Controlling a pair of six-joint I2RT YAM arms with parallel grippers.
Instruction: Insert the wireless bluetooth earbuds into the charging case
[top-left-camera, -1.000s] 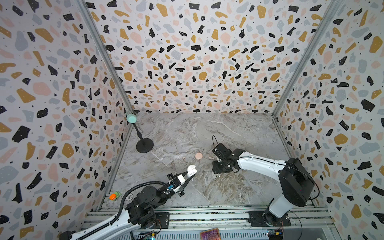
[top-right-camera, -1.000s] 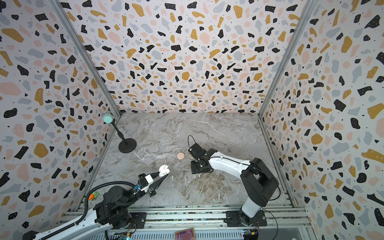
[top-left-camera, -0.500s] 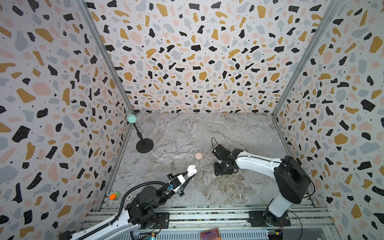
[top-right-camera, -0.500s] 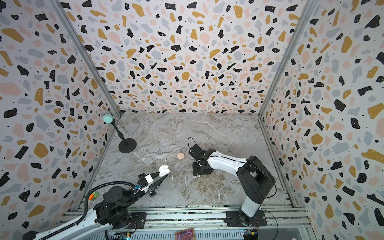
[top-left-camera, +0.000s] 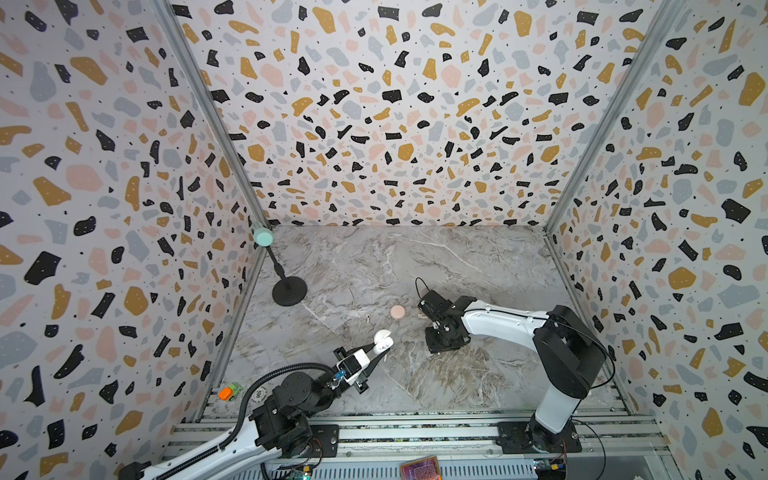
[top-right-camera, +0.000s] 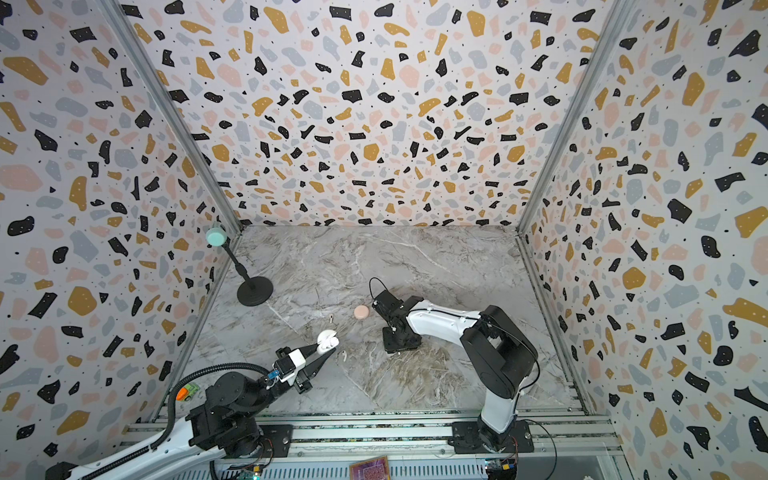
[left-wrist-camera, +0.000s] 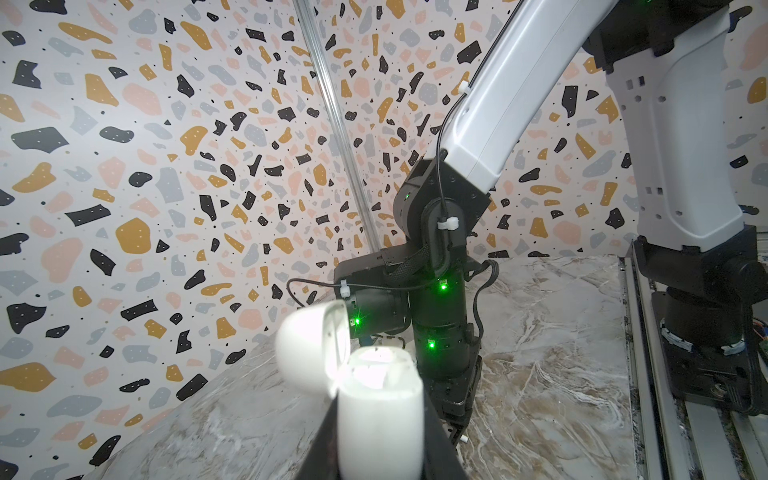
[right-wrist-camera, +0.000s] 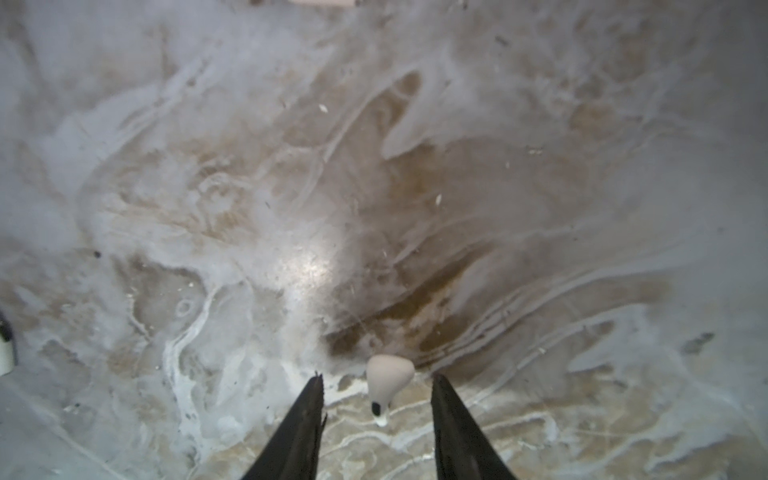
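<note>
The right hand (right-wrist-camera: 379, 378), jaws apart astride the pale stemmed plastic earbud (right-wrist-camera: 390, 370) near the middle of the grey marble table (top-left-camera: 415, 257), likely needed centring and a gentle pinch; the left hand (top-left-camera: 376, 351) clamped the lid-open white charging case (left-wrist-camera: 378, 407) nearby.

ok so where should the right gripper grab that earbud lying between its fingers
Take the earbud by its bulbous head, the widest part, coming straight down from above. It lies flat on the marble tabletop between the right gripper's open fingers, its thin stem pointing back toward the wrist, so closing squeezes the head's two sides; the stem looks too slim to hold firmly.
</note>
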